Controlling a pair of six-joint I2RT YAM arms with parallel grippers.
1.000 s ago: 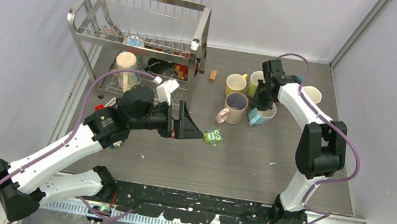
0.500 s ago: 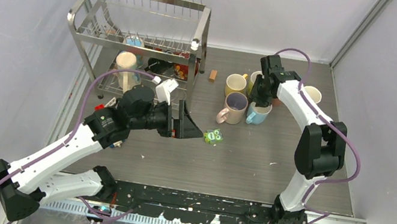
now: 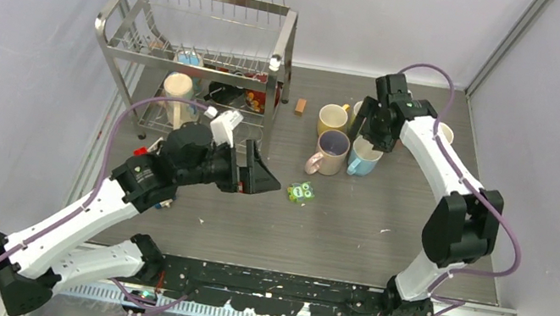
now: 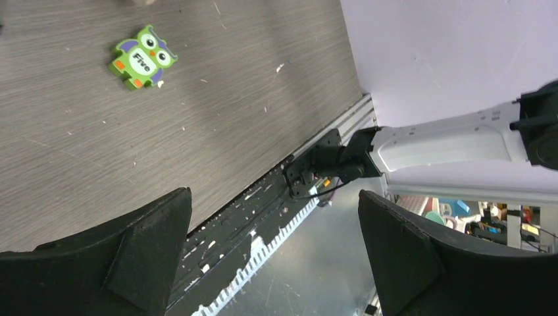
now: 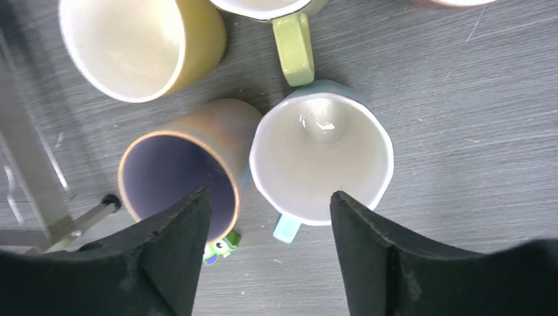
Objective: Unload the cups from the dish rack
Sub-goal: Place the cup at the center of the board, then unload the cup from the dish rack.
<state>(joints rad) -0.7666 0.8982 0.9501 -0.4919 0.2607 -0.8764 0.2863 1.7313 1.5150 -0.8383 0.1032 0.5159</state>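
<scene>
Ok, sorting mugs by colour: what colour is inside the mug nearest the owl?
Purple; the mug shows best in the right wrist view.

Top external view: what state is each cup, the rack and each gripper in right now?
Light blue ceramic mug: upright on table, unheld.
Beige mug with purple inside: upright beside it.
Yellow ceramic mug: upright on table.
Steel wire dish rack: cream cup in lower tier.
Left gripper: open, empty.
Right gripper: open above the light blue mug.
</scene>
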